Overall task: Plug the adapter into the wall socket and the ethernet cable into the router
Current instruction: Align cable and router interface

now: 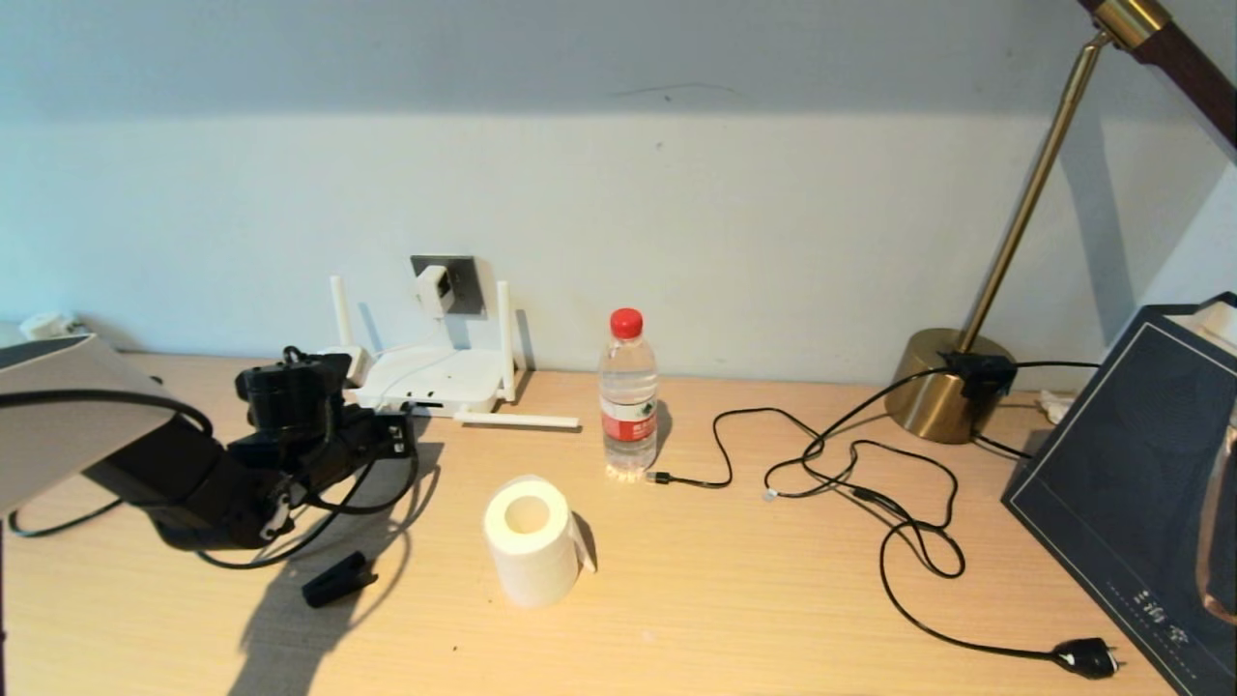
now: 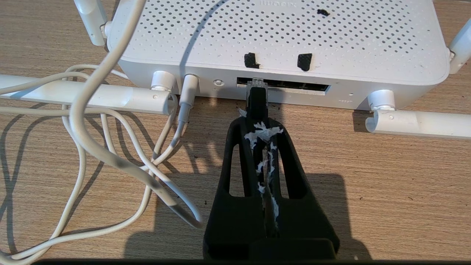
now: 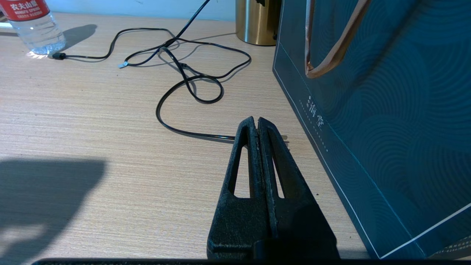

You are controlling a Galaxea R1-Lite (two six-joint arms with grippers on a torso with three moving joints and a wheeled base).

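1. Ethernet cable [image 2: 257, 101]: its black plug end is pinched between the tips of the left gripper [image 2: 257, 123], and the clear tip of the plug sits at the mouth of the leftmost dark port on the router's front edge. Whether it is fully seated cannot be told.
2. Left gripper: clenched on the plug, fingers [image 2: 283, 147] pressed together, with white shreds stuck along the seam between them. In the head view it reaches in low from the left toward the router's front [image 1: 391, 435].
3. Router [image 2: 279, 40]: flat white box on the wooden desk [image 1: 734, 599] against the wall; two antennas upright, two lying flat along the front. Two black marks sit on its top above the port row. A white cord is plugged in beside the ports.
4. Adapter [image 1: 433, 288]: white cube seated in the wall socket [image 1: 464, 280], above the router; thin white cord [image 2: 110, 154] loops on the desk.
5. Right gripper [image 3: 257, 127]: clenched on nothing, hovering over the desk just beside a dark blue paper bag [image 3: 386, 129], well apart from the router.
6. Other items: water bottle [image 1: 628, 396], white paper roll [image 1: 530, 541], brass lamp base [image 1: 942, 382], thin black cord [image 1: 870, 474] with two-pin plug, small black piece [image 1: 338, 578] near the left arm.
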